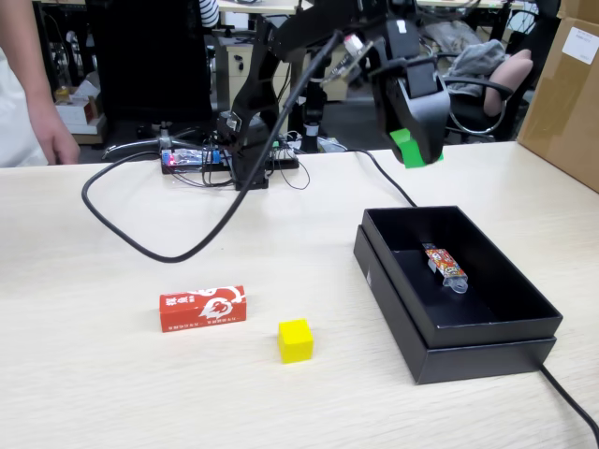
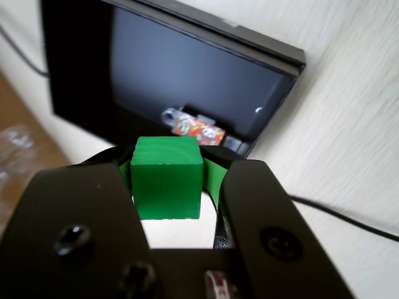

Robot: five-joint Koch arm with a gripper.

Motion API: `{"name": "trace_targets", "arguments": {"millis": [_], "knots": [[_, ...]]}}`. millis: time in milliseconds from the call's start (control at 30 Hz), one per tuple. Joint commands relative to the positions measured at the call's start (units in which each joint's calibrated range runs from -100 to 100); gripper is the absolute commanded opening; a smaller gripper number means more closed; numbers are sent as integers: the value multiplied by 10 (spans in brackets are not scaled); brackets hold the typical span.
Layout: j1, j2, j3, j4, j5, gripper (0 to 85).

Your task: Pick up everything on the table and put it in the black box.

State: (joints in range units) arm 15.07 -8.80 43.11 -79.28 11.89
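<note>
Wood-grain tabletop (image 1: 94,393) fills the fixed view, pale and mostly bare toward its near edge. Closest to that edge sits the yellow cube (image 1: 295,340), resting flat around the middle of the worktop. Just beyond it and slightly to the left in the same view lies the red carton (image 1: 203,309), long side roughly parallel to the near edge, apart from the cube. Toward the right edge stands the black box (image 1: 449,351), open-topped, set at an angle to the table's edges. On its floor lies an orange snack packet (image 1: 445,265); the wrist view shows the packet (image 2: 193,126) near one inner wall of the box (image 2: 81,68).

Farther back, above the far end of the box and clear of the tabletop, the gripper (image 1: 412,148) is clamped on the green cube (image 1: 409,147). In the wrist view the jaws press the cube (image 2: 167,177) from both sides. A black cable (image 1: 140,245) loops across the far left part of the table toward the arm base (image 1: 245,154) near the far edge.
</note>
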Motion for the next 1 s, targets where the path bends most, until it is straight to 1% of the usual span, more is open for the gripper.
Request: {"name": "trace_targets", "arguments": {"millis": [0,500,700,767,900,933,967], "knots": [[4,16,64,-1,1,36],[-3,66,9,-3,4,43],[-4,51,-23,-3,7,45],[-4,44,-24,-6,6,134],[-5,31,-25,-9,6,140],[-4,25,-28,-10,6,161],[-4,22,-29,-15,6,230]]}}
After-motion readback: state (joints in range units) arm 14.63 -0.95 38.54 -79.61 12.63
